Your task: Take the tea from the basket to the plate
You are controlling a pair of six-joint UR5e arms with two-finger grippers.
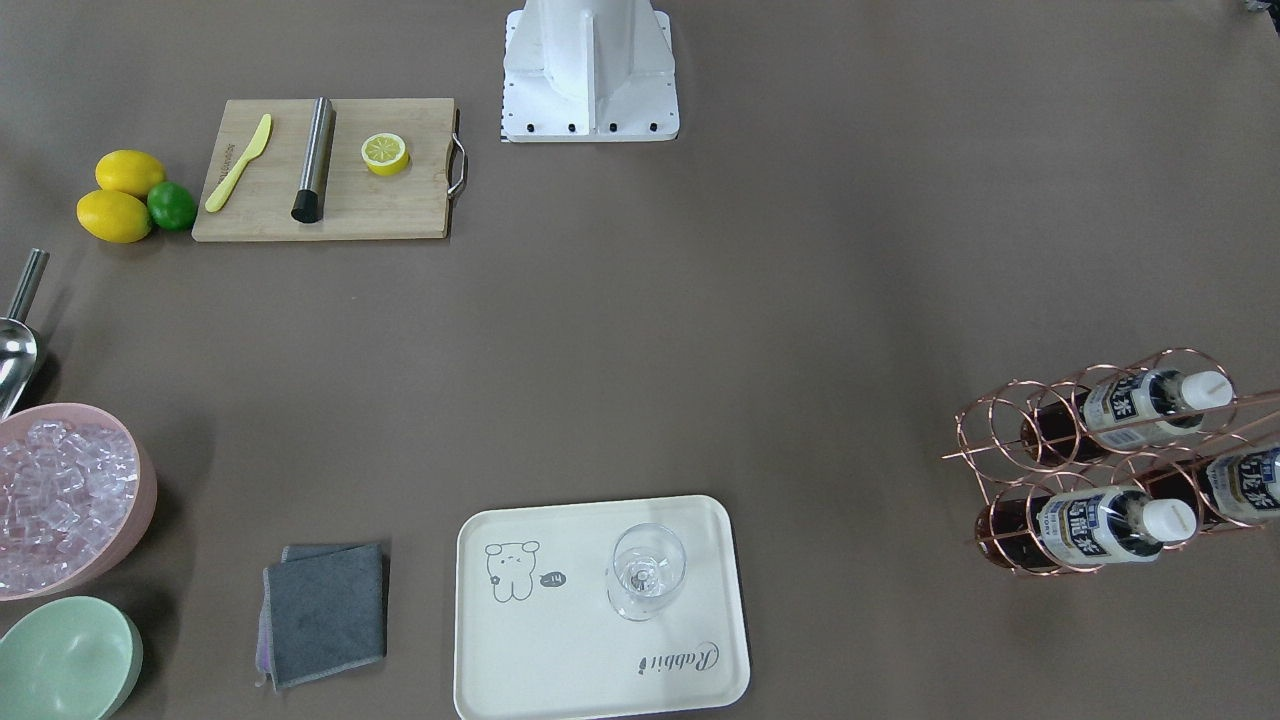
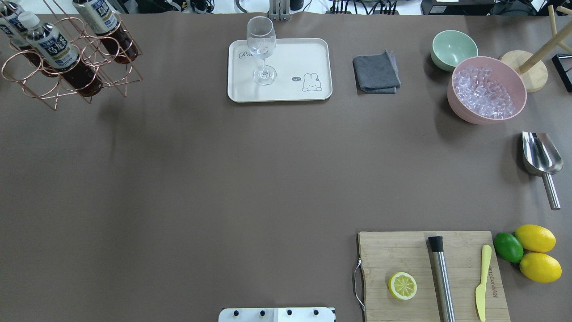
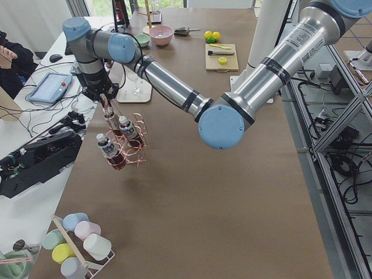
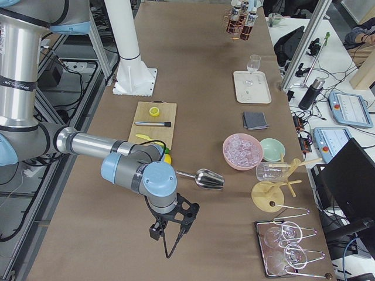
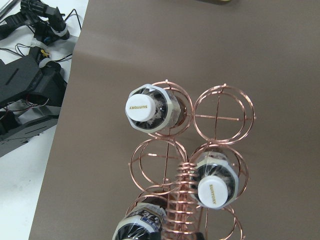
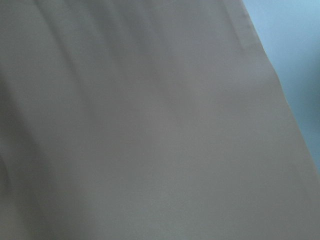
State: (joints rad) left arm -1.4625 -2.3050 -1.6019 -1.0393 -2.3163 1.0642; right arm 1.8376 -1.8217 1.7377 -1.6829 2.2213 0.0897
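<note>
Three tea bottles [image 1: 1140,400] with white caps stand tilted in the copper wire basket [image 1: 1000,440] at the table's end on my left. The left wrist view looks straight down on their caps [image 5: 141,106] and on empty ring cells [image 5: 222,117]. The cream tray [image 2: 308,53] lies at the far middle edge and holds only a wine glass [image 2: 261,44]. My left gripper [image 3: 107,110] is at the top of the basket; I cannot tell if it is open or closed on the handle. My right gripper [image 4: 171,243] hovers over bare table at the other end; its state is also unclear.
A cutting board [image 2: 429,273] near my base carries a half lemon, a steel muddler and a yellow knife. Lemons and a lime [image 2: 532,250], a metal scoop [image 2: 540,156], a pink ice bowl [image 2: 487,89], a green bowl [image 2: 453,49] and a grey cloth [image 2: 376,71] lie to the right.
</note>
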